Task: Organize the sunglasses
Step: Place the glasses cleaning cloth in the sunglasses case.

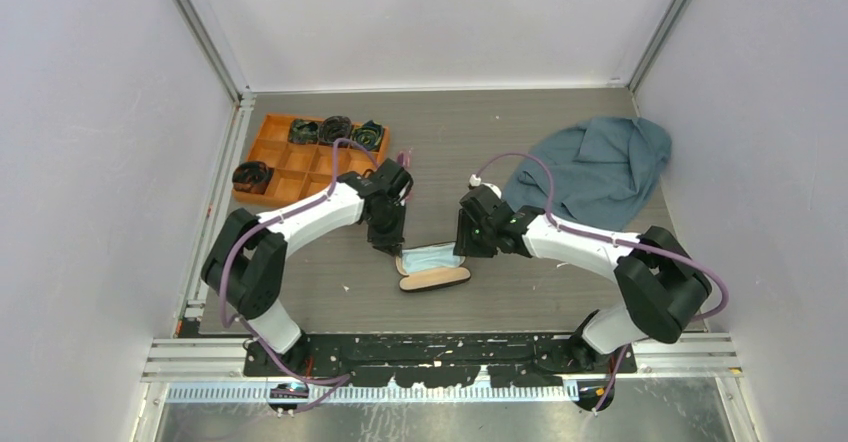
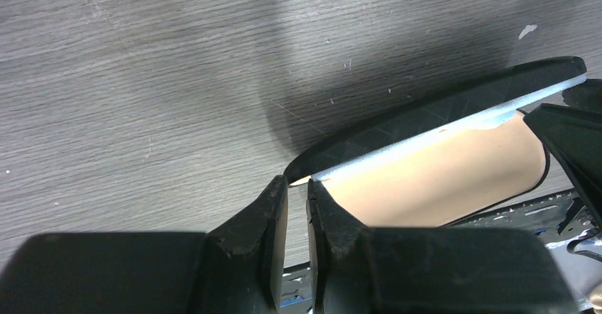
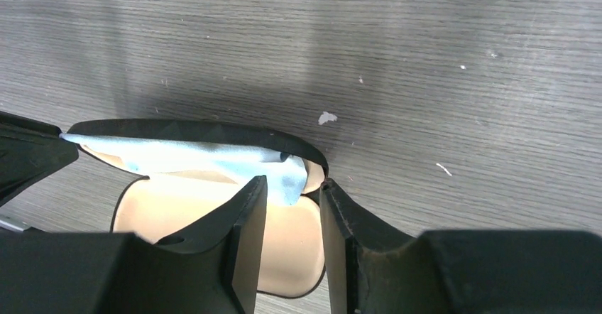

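Case-prep step: open case (image 1: 436, 279) w/ cloth (image 1: 432, 258) inside lies btwn the arms, L gripper (image 2: 298, 186) nearly closed at its left tip (grip unclear), R gripper (image 3: 292, 186) parted astride its right rim; sunglasses (image 1: 404, 156) seemingly by tray (image 1: 275, 162), prob. fetched next.

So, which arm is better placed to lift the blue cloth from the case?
Right: the right claw, open, straddles the cloth at the case rim; the left claw sits nearly shut at the far tip.

Item 1, left arm (image 1: 300, 220): bent inward; left gripper (image 2: 298, 187) angled down, fingers (image 2: 268, 218) nearly together.
Item 2, right arm (image 1: 585, 244): bent inward; right gripper (image 3: 292, 190) angled down, fingers (image 3: 238, 222) slightly parted.
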Robot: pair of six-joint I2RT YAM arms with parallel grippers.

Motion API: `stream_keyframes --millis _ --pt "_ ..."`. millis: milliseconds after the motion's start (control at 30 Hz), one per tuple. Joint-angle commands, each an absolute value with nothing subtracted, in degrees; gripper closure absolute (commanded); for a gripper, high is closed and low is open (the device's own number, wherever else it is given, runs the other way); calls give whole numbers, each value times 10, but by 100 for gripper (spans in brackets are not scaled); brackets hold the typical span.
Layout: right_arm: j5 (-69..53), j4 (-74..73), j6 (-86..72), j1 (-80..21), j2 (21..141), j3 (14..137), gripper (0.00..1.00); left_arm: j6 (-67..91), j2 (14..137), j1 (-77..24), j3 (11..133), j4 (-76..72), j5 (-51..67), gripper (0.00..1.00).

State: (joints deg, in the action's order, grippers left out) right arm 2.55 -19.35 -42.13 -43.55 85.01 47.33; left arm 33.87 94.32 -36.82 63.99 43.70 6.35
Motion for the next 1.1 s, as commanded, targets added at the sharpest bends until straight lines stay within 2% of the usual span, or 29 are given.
stream_keyframes --millis 0,300,633,867,933,1067 --pt "38 -207 -419 -434 813 474 59 332 908 -372 660 453 51 81" --pt "43 -261 -407 -435 759 493 48 329 871 -371 687 478 36 78" --pt "85 -263 -377 -423 762 543 42 325 874 -353 723 468 7 75" --pt "33 -211 -373 -341 812 582 40 310 977 -304 819 450 38 67" --pt "31 -211 -366 -335 834 602 40 308 1023 -294 853 449 43 62" --pt "20 -204 -363 -327 858 620 40 299 1113 -284 956 479 15 60"
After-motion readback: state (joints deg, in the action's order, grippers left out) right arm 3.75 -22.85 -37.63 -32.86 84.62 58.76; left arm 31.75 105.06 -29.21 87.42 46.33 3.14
